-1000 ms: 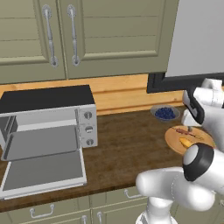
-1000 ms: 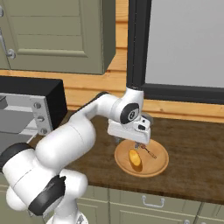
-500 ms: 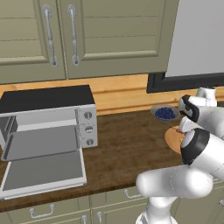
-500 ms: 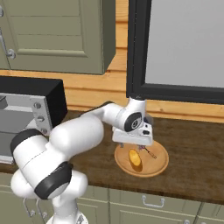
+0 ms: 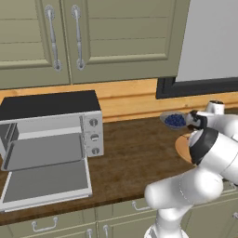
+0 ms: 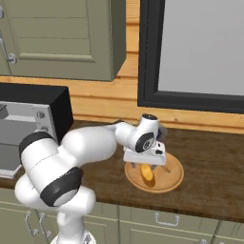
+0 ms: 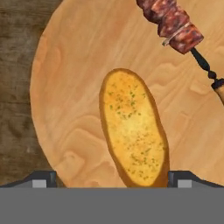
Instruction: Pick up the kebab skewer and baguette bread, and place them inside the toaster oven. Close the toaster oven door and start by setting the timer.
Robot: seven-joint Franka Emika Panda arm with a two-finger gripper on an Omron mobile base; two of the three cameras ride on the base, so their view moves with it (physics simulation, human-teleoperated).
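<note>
The gripper [image 7: 111,178] hangs low over a round wooden plate [image 7: 74,78], its two dark tips spread wide on either side of the bread [image 7: 133,144] and closed on nothing. The golden loaf lies flat on the plate, flecked with herbs, its near end between the tips and its length running away from the hand. Beyond it on the same plate rests the skewer [image 7: 173,24], reddish-brown meat chunks on a thin dark stick, close to the bread but not touching it. In the right base view the hand [image 6: 145,157] sits just above the bread [image 6: 148,175] on the plate [image 6: 171,178], near the front of the dark wooden counter [image 6: 209,162]. In the left base view the arm's elbow covers most of the plate [image 5: 182,148], and a bowl of blueberries [image 5: 174,121] stands just behind it. Well apart to the left on the same counter [image 5: 135,158] stands the oven [image 5: 51,121], silver with a black top and three knobs on its right panel. Its door [image 5: 46,180] is dropped fully open, lying flat toward the counter edge, a grey tray in the cavity. Green cabinets [image 5: 93,37] hang above, and a dark-framed panel [image 6: 195,52] rises behind the plate
</note>
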